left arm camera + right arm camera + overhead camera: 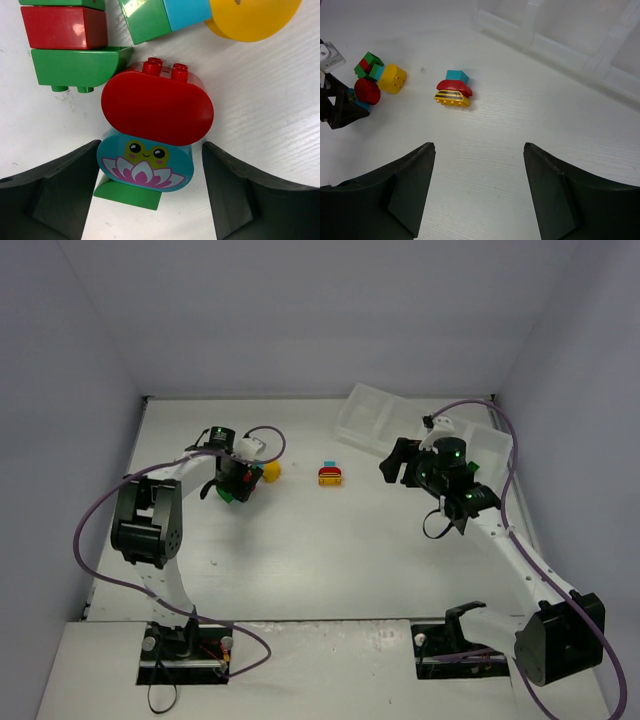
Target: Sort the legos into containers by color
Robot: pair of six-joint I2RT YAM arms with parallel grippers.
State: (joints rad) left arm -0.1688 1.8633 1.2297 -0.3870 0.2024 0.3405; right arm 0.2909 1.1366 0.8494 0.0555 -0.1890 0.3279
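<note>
My left gripper (151, 145) is open and straddles a stack of legos: a red oval brick (157, 107) on a teal brick with a frog and lotus picture (145, 167), with a green brick (129, 194) under it. The left finger (55, 192) is at the teal brick's edge; the right finger (247, 192) stands a little apart. Beside it lie a green-red-green stack (70, 42), a green-and-teal brick (162, 15) and a round yellow brick (252, 17). My right gripper (478, 145) is open and empty above bare table. A teal-red-yellow stack (453, 90) lies ahead of it. The containers (375, 415) sit at the back right.
In the top view the left gripper (232, 485) is at the cluster by the yellow brick (270, 471), and the small stack (331, 475) lies mid-table. The right gripper (395, 465) hovers right of it, near the tray. Grey walls enclose the table.
</note>
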